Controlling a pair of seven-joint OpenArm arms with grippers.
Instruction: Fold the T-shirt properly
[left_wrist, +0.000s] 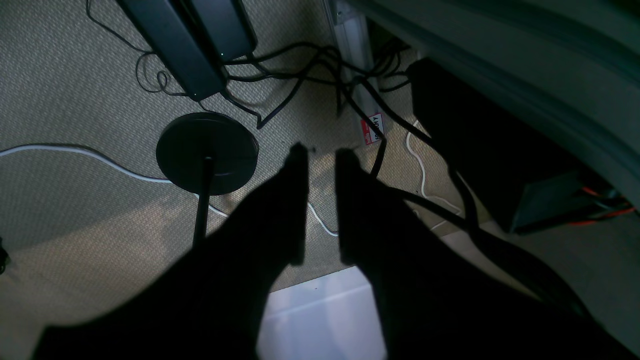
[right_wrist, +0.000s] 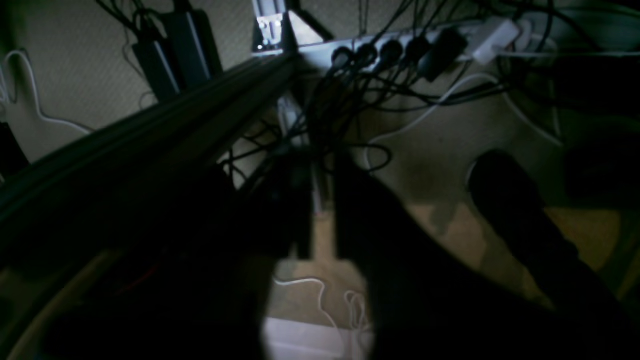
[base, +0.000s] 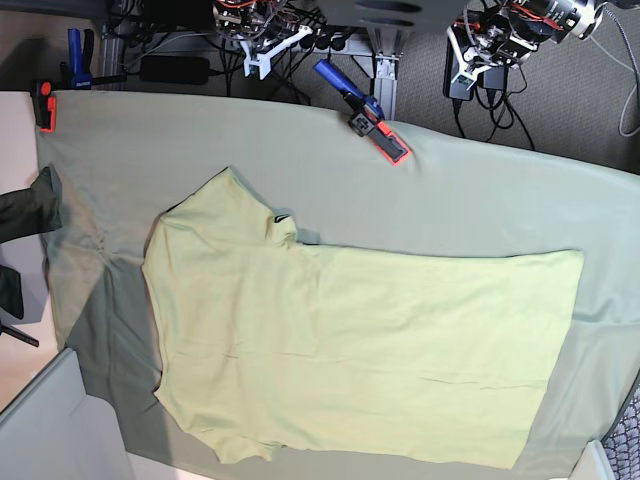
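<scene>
The pale yellow-green T-shirt lies spread on the grey-green table cloth. Its collar is toward the left and its hem toward the right. Both arms are drawn back past the table's far edge, the left arm at the top right and the right arm at the top middle. In the left wrist view, my left gripper hangs over the carpet, fingers slightly apart, empty. In the right wrist view, my right gripper hangs over cables, fingers slightly apart, empty. Neither wrist view shows the shirt.
A blue and orange clamp grips the cloth at the far edge, and another orange clamp holds the far left corner. A dark object sits at the left edge. Below are a round black stand base and a power strip.
</scene>
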